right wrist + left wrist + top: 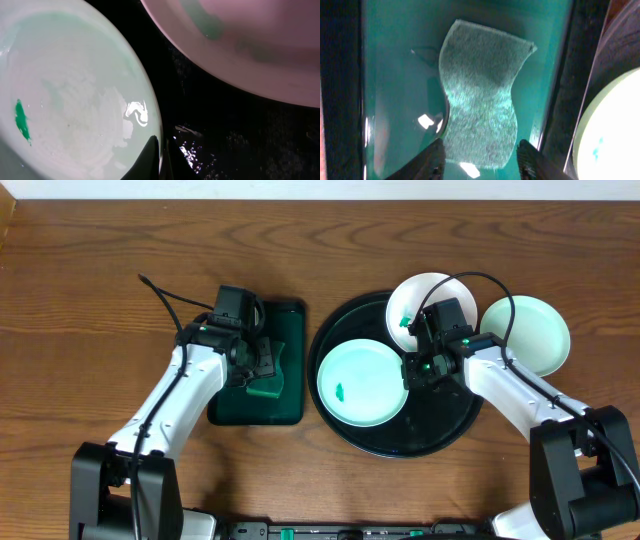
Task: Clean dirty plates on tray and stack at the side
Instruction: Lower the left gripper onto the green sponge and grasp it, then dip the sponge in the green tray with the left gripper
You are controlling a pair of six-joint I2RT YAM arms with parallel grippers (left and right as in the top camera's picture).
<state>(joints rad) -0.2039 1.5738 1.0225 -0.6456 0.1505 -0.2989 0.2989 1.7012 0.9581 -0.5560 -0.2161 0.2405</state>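
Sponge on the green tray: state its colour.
The sponge is green with a speckled texture, clearest in the left wrist view.

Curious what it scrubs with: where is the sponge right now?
Seen from above, the sponge lies in the small green tray on the left, under the left tool, beside the round black tray.

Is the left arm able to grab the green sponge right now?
Probably yes. The left claw hangs open right above the sponge, straddling one end of it. Nothing lies on top of the sponge in the green tray, so the way down looks free.
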